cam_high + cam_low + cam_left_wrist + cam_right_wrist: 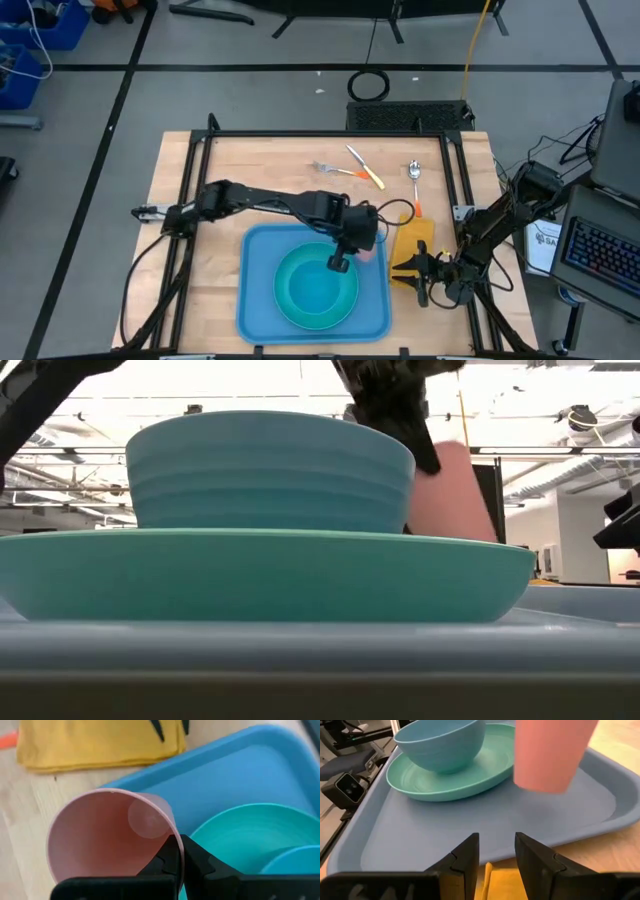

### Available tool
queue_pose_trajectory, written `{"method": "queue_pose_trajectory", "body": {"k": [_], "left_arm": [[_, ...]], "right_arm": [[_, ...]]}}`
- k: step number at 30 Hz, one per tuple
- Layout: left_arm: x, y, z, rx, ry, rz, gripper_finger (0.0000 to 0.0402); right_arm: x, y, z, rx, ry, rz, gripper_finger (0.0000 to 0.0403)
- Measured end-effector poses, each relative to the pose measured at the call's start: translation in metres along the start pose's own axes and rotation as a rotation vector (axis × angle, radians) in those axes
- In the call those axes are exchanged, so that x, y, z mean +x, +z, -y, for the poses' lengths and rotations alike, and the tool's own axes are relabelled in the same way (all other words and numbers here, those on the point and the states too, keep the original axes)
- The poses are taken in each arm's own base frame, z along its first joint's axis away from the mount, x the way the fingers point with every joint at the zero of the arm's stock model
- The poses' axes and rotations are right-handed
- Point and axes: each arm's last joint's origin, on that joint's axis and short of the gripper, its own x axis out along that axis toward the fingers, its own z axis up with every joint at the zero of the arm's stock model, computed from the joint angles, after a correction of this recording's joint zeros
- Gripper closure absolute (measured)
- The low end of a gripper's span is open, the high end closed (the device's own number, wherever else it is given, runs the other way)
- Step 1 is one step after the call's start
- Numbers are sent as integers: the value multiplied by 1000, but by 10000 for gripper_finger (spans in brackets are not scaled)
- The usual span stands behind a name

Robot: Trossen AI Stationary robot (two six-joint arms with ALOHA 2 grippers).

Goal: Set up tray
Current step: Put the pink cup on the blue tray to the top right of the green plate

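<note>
Tray (258, 300) lies flat on the wooden table (200, 200), near the front edge, with a turquoise plate (300, 300) on it and a blue bowl (440, 742) stacked on the plate. Left gripper (179, 854) is clamped on the rim of a pink cup (107, 837), holding it clear above the tray's right end beside the plate. Right gripper (496, 852) sits at the tray's right rim, fingers parted, over a yellow napkin (412, 240); whether it pinches the napkin cannot be told. 3 utensils (365, 172) lie behind the tray. Judgement: tray looks like stiff, light, smooth plastic, likely slippery; best taken at the raised rim, kept level since the stacked dishes could slide.
</note>
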Motion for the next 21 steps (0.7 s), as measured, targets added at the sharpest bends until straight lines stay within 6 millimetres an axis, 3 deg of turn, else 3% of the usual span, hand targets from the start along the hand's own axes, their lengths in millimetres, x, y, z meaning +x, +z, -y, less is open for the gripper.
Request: {"method": "queue_pose_trajectory", "body": {"k": [4,21], "left_arm": [[10,-3,-4,-18,33,-102,400],[17,-2,-12,-9,49,-75,400]], "right_arm": [[0,0,0,-3,4,2,289],[0,1,-1,-5,4,4,289]]}}
